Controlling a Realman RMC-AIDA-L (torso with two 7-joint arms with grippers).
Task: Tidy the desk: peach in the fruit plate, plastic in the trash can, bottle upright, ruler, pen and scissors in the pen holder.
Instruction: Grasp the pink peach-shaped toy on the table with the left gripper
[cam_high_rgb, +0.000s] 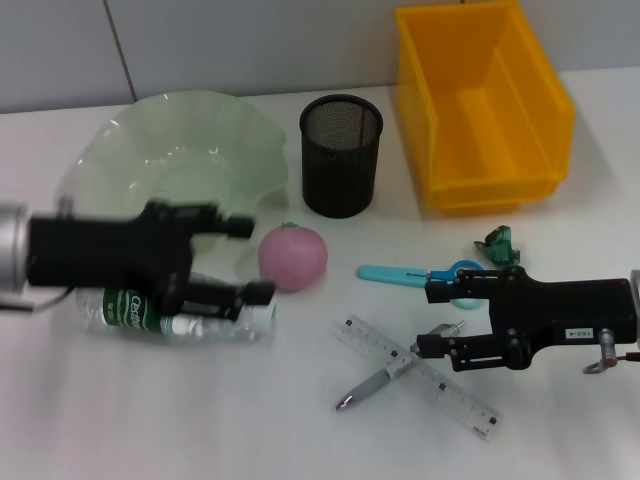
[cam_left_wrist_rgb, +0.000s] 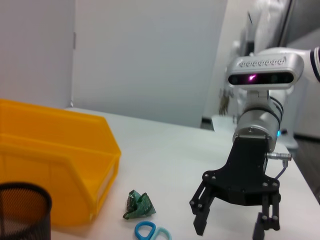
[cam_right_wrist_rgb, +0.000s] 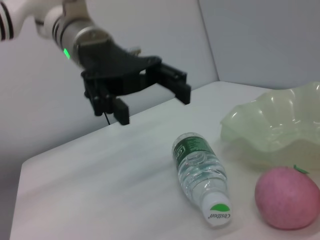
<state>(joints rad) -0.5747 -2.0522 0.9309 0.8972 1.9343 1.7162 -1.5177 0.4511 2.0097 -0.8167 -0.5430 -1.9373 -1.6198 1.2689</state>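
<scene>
A: Ruler (cam_high_rgb: 420, 371), item one, nearest the robot: clear plastic with printed marks, lying flat on the white desk (cam_high_rgb: 200, 420), slanting toward the right gripper. A grey pen (cam_high_rgb: 385, 380) lies crossed with it, touching. Both loose, neither in the holder.

B: Right gripper (cam_high_rgb: 430, 318)?

A: Above the pen's far end, fingers spread wide, holding nothing. Judged to be placed for a pick among the stationery.

B: Next row back?

A: Scissors (cam_high_rgb: 410, 273), blue handles, flat, just beyond the right gripper. Green crumpled plastic (cam_left_wrist_rgb: 138, 205) just beside the handles, a small creased wad.

B: Bottle?

A: Bottle (cam_right_wrist_rgb: 202, 175), clear, green label, white cap, lying on its side with the cap toward the peach. Left gripper (cam_high_rgb: 252, 260) hovers over it, fingers wide apart, gripping nothing; the right wrist view shows it raised clear of the desk. Likely poised to pick the peach up.

B: Peach?

A: Peach (cam_high_rgb: 293, 257), pink, small green leaf, resting on the desk just beside the bottle cap and near the plate's rim, not in it.

B: Far row?

A: Fruit plate (cam_high_rgb: 120, 150), pale green, wavy-edged. Pen holder (cam_high_rgb: 341, 155), black mesh, upright. Trash can (cam_high_rgb: 440, 170), a yellow bin, farthest right.
</scene>
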